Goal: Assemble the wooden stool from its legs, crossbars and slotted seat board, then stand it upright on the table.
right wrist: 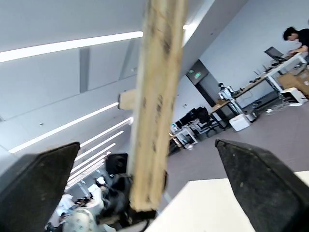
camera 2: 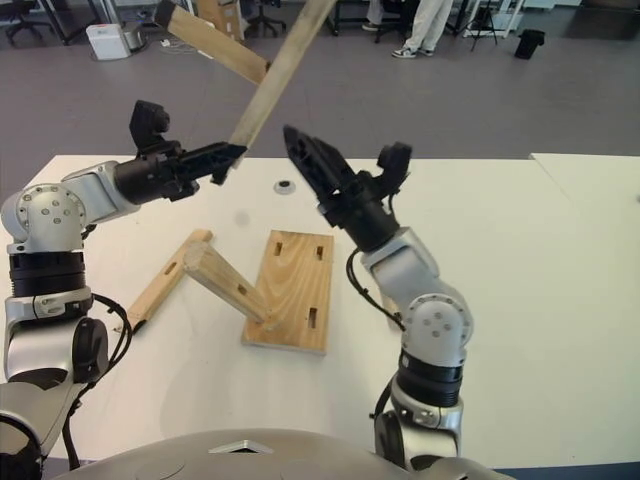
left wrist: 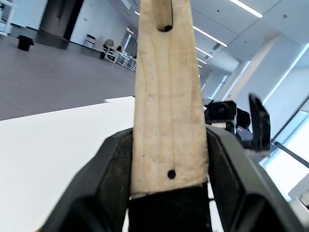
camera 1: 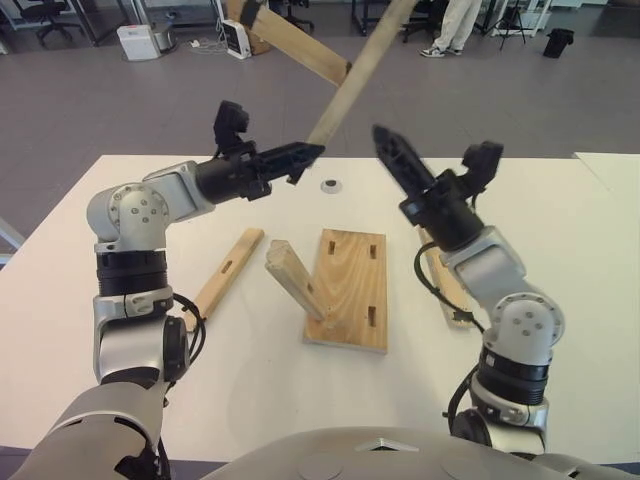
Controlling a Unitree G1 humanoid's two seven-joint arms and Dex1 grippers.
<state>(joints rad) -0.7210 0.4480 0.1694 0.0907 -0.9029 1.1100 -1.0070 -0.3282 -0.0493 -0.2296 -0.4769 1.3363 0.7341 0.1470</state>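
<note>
Head view: we are holding a raised leg [camera 1: 355, 85], its crossbar [camera 1: 295, 45] pegged high, in the left gripper [camera 1: 308, 153], with the right gripper [camera 1: 386, 140] hovering beside. The slotted seat board [camera 1: 352, 290] is lying flat with a tilted leg [camera 1: 292, 278] socketed and a spare leg [camera 1: 228, 268] beside it.
Left wrist view: fingers are clamping the raised leg's end.
Right wrist view: fingers are standing wide apart, gripping nothing.
We are judging this the leg-fitting step. Next, the leg needs lowering into a free slot.

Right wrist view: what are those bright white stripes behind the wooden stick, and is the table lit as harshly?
Right wrist view: the stripes are long ceiling lamps, glaring white behind the held leg. Left wrist view: more such lamps overhead. Left eye view: no, the table is softly lit, with only a faint shadow beside the seat board.
</note>
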